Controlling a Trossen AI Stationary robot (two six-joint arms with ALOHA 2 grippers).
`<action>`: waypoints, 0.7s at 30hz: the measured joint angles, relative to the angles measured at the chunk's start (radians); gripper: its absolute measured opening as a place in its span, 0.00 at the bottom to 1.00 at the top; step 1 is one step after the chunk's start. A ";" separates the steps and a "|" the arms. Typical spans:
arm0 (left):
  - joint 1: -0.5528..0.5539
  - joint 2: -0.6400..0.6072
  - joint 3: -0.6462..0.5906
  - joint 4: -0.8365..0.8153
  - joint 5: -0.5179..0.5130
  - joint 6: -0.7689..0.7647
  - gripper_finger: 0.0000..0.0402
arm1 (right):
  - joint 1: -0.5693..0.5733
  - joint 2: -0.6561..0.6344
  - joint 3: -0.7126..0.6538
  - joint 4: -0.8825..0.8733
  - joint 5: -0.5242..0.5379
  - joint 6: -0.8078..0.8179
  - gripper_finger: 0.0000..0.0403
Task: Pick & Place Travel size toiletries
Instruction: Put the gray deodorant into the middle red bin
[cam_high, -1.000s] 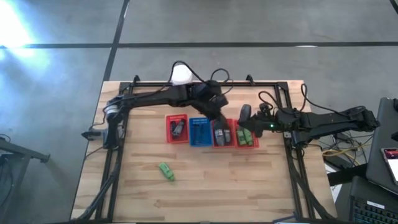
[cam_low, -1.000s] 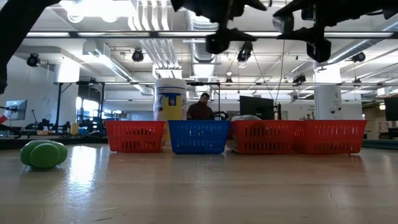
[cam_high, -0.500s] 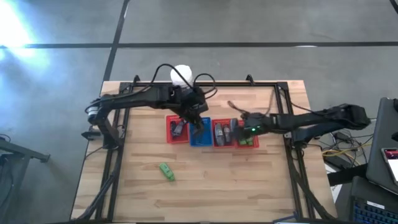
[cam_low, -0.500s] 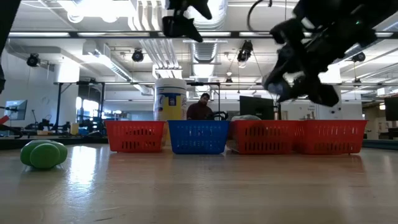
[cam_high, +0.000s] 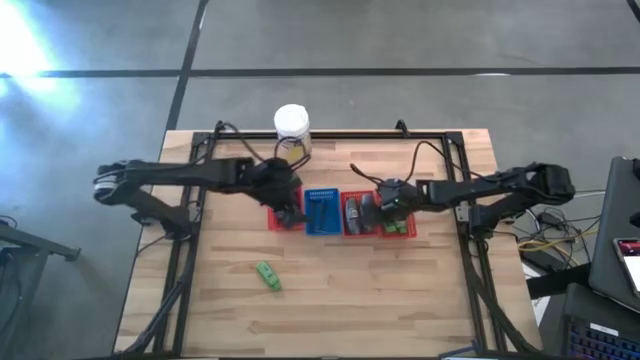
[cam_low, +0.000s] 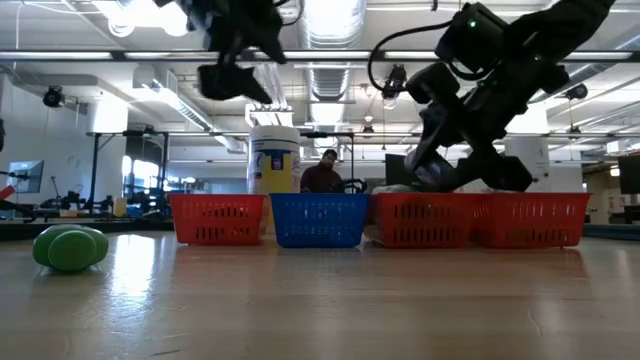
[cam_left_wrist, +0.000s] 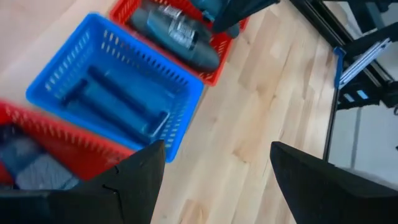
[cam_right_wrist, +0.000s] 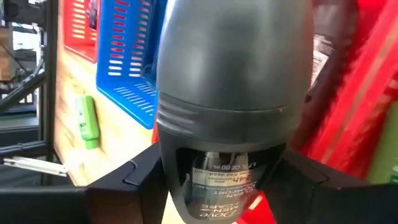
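The right gripper (cam_right_wrist: 221, 186) clasps a grey deodorant stick (cam_right_wrist: 233, 106) over the red baskets (cam_high: 382, 215); the left gripper (cam_left_wrist: 214, 180) gapes empty. A green tube (cam_high: 267, 275) lies apart on the wooden desk (cam_high: 340, 290), workshop behind.

The grey deodorant (cam_right_wrist: 231, 112) label reads "Dove", upside down.

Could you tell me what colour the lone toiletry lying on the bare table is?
Bright green; the tube shows best in the high view.
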 joint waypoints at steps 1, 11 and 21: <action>0.000 -0.025 -0.043 0.028 0.001 -0.013 0.73 | -0.004 0.007 0.004 -0.001 -0.009 0.001 0.53; -0.045 -0.204 -0.332 0.094 0.027 -0.055 0.72 | -0.004 0.006 0.036 -0.021 -0.034 -0.014 0.69; -0.287 -0.202 -0.430 0.099 0.097 0.255 0.70 | 0.003 -0.163 0.036 -0.066 -0.039 -0.134 0.83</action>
